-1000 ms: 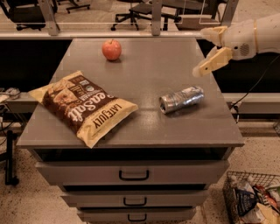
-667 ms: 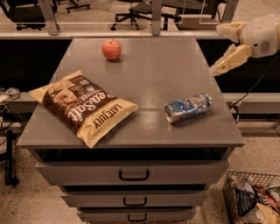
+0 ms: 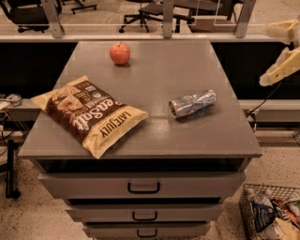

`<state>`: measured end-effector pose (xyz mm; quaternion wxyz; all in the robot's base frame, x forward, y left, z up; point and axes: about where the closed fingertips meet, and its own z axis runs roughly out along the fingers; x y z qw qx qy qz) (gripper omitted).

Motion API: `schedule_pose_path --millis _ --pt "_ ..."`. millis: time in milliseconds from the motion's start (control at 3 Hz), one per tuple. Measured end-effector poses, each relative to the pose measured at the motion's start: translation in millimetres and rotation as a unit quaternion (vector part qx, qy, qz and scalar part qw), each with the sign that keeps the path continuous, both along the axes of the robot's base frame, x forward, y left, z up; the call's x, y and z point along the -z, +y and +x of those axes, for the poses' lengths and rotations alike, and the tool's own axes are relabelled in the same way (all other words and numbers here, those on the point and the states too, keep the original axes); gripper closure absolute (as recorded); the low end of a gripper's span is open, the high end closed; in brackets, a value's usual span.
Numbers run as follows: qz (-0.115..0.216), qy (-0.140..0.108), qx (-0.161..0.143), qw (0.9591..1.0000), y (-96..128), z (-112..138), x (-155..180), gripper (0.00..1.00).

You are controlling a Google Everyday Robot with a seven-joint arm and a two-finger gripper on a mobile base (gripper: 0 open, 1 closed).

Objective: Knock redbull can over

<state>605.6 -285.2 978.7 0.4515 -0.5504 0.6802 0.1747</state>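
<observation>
Desk [image 3: 187,65]: grey, fills most of the view. It carries three things, and its far edge runs under a rail.
Drawers [image 3: 140,185]: three in the desk's front, all shut, so what they contain is hidden. The lowest one is cut off by the bottom border.
Chip bag [image 3: 89,115]: brown and yellow, lying flat at 8 o'clock on the desk. One corner reaches the front edge.
Basket [image 3: 262,192]: wire, on the floor at 5 o'clock, cut off by the right and bottom borders. Inside are crumpled packets, too jumbled to name.
Pincer [image 3: 265,55]: at 2 o'clock, in the air beyond the desk's right edge, with its body cut off by the right border. Its two pale prongs are spread wide with nothing between them. It is well apart from everything on the desk.
Redbull can [image 3: 192,104]: at 3 o'clock on the desk, lying on its side, well apart from the bag. Its round silver end points to 8 o'clock. The markings are hard to make out.
Apple [image 3: 120,53]: red, at 11 o'clock near the far edge, standing alone.
Office chairs [image 3: 145,11]: at 12 o'clock behind the rail, only their bases showing.
</observation>
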Motion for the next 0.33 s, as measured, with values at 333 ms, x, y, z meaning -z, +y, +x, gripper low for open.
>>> schedule_pose_path --millis 333 --pt "-0.002 0.000 -0.001 1.0000 -1.5 -0.9 -0.9 0.00"
